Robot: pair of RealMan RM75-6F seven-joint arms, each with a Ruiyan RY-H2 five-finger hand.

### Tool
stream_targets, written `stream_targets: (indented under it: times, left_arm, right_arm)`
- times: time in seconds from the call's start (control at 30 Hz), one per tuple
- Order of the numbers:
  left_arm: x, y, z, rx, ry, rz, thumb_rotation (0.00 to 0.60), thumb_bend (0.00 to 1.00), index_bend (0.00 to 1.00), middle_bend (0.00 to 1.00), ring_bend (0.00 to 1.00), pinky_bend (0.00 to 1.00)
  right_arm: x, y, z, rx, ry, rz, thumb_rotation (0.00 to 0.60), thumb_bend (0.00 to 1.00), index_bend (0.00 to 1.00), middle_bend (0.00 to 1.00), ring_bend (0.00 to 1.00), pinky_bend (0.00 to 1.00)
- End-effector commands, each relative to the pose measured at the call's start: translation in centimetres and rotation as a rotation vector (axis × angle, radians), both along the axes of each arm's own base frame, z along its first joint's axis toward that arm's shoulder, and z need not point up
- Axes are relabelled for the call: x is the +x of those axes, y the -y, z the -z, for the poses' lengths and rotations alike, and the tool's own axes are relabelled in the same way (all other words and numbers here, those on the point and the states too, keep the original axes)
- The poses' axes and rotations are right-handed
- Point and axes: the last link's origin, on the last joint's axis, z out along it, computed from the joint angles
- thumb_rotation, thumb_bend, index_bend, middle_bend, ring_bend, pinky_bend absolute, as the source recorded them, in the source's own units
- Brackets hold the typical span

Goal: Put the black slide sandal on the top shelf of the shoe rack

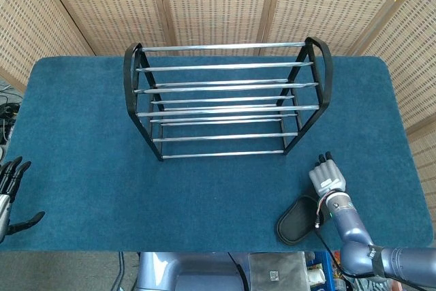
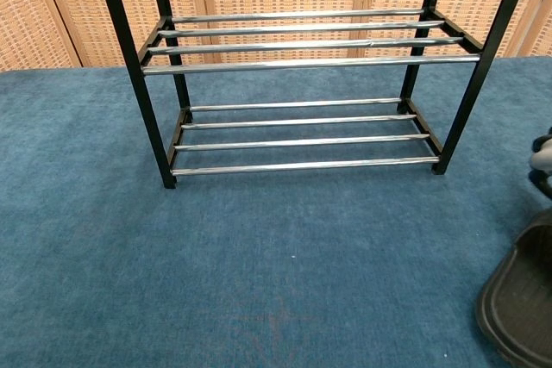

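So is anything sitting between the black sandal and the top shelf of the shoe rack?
Nothing visible does. The black sandal lies on bare carpet near the table's front edge, and the shoe rack has empty bars on every shelf.

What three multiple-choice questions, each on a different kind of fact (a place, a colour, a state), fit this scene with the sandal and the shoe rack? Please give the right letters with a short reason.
1. Where is the sandal?
A. On the top shelf of the shoe rack
B. On the table near its front edge, right of the shoe rack
C. On the bottom shelf

2. What colour is the table covering?
A. Blue
B. Red
C. Grey

3. What is the state of the right robot hand?
A. It holds the sandal in the air
B. It rests on the shoe rack
C. It holds nothing, fingers half curled, beside the sandal

Answers:
1 B: the sandal lies on the cloth by the front edge; the shelves of the shoe rack are bare.
2 A: the cloth is blue in both views.
3 C: the head view shows the fingers half curled, closed on nothing.
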Motion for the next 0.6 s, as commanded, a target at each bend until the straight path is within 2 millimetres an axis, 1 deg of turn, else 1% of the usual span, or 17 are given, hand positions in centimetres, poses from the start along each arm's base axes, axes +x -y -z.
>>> stream_targets:
  times: [0.03, 0.07, 0.1, 0.13, 0.27, 0.33, 0.4, 0.47, 0.6]
  left_arm:
    - [0.0, 0.0, 0.0, -0.001, 0.001, 0.001, 0.600, 0.18, 0.00, 0.00, 0.00, 0.00]
    - [0.0, 0.1, -0.1, 0.000, 0.001, 0.002, 0.600, 0.18, 0.00, 0.00, 0.00, 0.00]
    - [0.0, 0.1, -0.1, 0.000, 0.001, 0.002, 0.600, 0.17, 0.00, 0.00, 0.00, 0.00]
    - [0.0, 0.1, -0.1, -0.001, 0.000, 0.004, 0.600, 0.17, 0.00, 0.00, 0.00, 0.00]
    - [-0.1, 0.0, 0.0, -0.009, -0.005, 0.006, 0.600, 0.18, 0.00, 0.00, 0.00, 0.00]
    - [0.0, 0.1, 0.0, -0.011, -0.008, 0.009, 0.600, 0.18, 0.00, 0.00, 0.00, 0.00]
    - [0.0, 0.1, 0.0, -0.012, -0.010, 0.011, 0.600, 0.18, 0.00, 0.00, 0.00, 0.00]
    - [0.0, 0.1, 0.1, -0.012, -0.012, 0.013, 0.600, 0.18, 0.00, 0.00, 0.00, 0.00]
    - [0.1, 0.1, 0.2, -0.016, -0.015, 0.014, 0.600, 0.18, 0.00, 0.00, 0.00, 0.00]
  right_arm:
    - [0.4, 0.0, -1.3, -0.028, 0.030, -0.019, 0.600, 0.33, 0.06, 0.01, 0.00, 0.00]
    - [0.7, -0.2, -1.7, -0.032, 0.057, -0.047, 0.600, 0.11, 0.01, 0.00, 0.00, 0.00]
    - [0.9, -0.2, -2.1, -0.036, 0.080, -0.073, 0.600, 0.02, 0.00, 0.00, 0.00, 0.00]
    - [1.2, -0.4, -2.6, -0.039, 0.107, -0.103, 0.600, 0.00, 0.00, 0.00, 0.00, 0.00]
    - [1.7, -2.1, -4.8, -0.009, 0.240, -0.245, 0.600, 0.00, 0.00, 0.00, 0.00, 0.00]
    - [1.8, -3.1, -5.5, 0.024, 0.286, -0.296, 0.600, 0.00, 0.00, 0.00, 0.00, 0.00]
    - [1.4, -4.2, -5.8, 0.071, 0.325, -0.339, 0.600, 0.00, 0.00, 0.00, 0.00, 0.00]
    - [0.6, -5.2, -6.2, 0.133, 0.365, -0.392, 0.600, 0.00, 0.00, 0.00, 0.00, 0.00]
    - [-0.7, -6.7, -6.1, 0.230, 0.458, -0.458, 0.600, 0.00, 0.00, 0.00, 0.00, 0.00]
